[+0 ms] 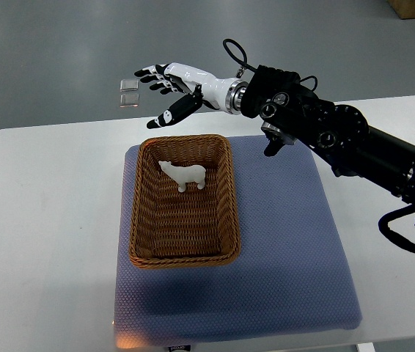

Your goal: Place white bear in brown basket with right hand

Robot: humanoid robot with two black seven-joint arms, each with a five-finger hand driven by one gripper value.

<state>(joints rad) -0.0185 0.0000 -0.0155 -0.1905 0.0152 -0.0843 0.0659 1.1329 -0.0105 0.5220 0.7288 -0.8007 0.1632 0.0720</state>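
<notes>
Below the robot hand (169, 89), glossy white and black plastic, sits a rough woven wicker basket (143, 220). The bear (184, 174) inside looks smooth and matt. Textured blue cloth mat (288, 242) covers the smooth white desk (46, 220).

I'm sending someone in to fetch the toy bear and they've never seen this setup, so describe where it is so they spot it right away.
Start at the white table and find the blue-grey mat on it. On the mat's left part sits a brown wicker basket, and the white bear stands inside, toward the far end. It is the only thing in the basket, a small white figure against the brown weave.
</notes>
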